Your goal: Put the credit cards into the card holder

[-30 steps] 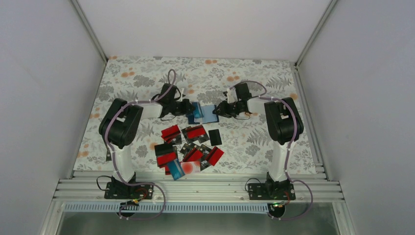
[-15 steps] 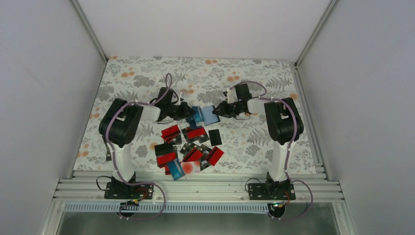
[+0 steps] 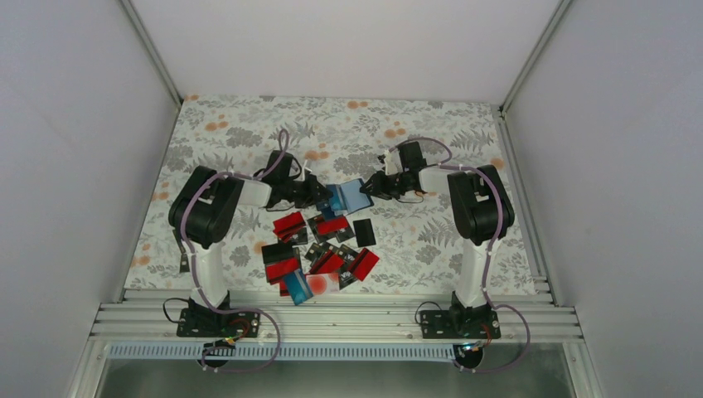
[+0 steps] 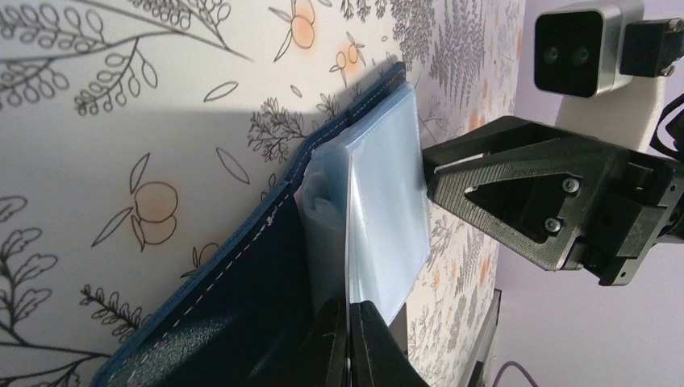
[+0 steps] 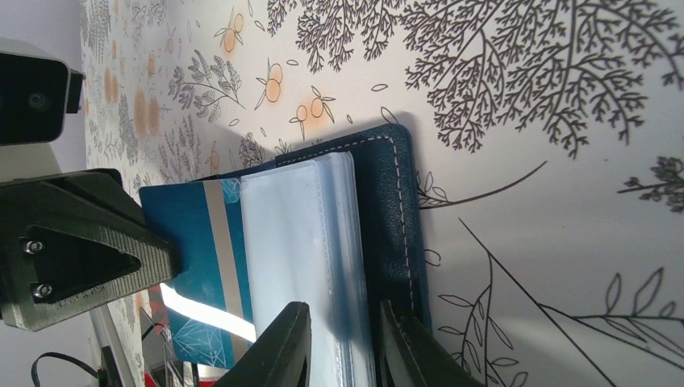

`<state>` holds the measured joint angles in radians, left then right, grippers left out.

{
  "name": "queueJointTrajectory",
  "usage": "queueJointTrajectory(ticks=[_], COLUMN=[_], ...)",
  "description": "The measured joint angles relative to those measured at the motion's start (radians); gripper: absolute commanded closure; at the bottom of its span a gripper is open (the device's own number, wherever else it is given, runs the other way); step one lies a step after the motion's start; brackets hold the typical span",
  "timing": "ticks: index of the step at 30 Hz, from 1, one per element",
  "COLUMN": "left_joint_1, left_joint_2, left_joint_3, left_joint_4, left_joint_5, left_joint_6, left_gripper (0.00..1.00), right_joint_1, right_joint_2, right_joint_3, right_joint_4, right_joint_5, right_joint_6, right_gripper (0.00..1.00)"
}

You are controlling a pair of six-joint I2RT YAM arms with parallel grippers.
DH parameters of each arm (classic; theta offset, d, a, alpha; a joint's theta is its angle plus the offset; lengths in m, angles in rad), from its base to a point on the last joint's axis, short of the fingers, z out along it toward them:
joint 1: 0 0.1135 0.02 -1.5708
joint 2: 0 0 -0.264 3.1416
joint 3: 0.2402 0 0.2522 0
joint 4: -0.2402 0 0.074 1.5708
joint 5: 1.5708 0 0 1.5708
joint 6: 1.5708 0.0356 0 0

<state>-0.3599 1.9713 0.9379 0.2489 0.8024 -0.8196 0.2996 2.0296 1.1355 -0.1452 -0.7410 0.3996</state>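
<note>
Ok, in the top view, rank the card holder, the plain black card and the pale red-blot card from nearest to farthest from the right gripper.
1. card holder: gripped by the right gripper, beyond the pile.
2. plain black card: at the pile's right edge, closer to the arm bases.
3. pale red-blot card: at the pile's near edge, farthest.

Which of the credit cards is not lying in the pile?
The blue card with a pale stripe, pinched by the left gripper at the card holder; the other cards lie scattered together.
</note>
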Motion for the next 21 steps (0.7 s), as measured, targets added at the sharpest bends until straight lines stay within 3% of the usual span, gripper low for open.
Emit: queueJointTrajectory(ticks=[21], left_joint_1=[0.006], left_joint_2=[0.066], left_joint_3=[0.092], left_joint_4=[-0.121], left_joint_5=[0.106], left_joint_6=[0.024], left_gripper=[0.98], right_joint_1=[0.000], right_joint_2=[0.002], right_joint_3=[0.000], right_joint_4=[0.002], right_joint_5=[-0.004], right_joint_6=[0.003], right_gripper=[0.76])
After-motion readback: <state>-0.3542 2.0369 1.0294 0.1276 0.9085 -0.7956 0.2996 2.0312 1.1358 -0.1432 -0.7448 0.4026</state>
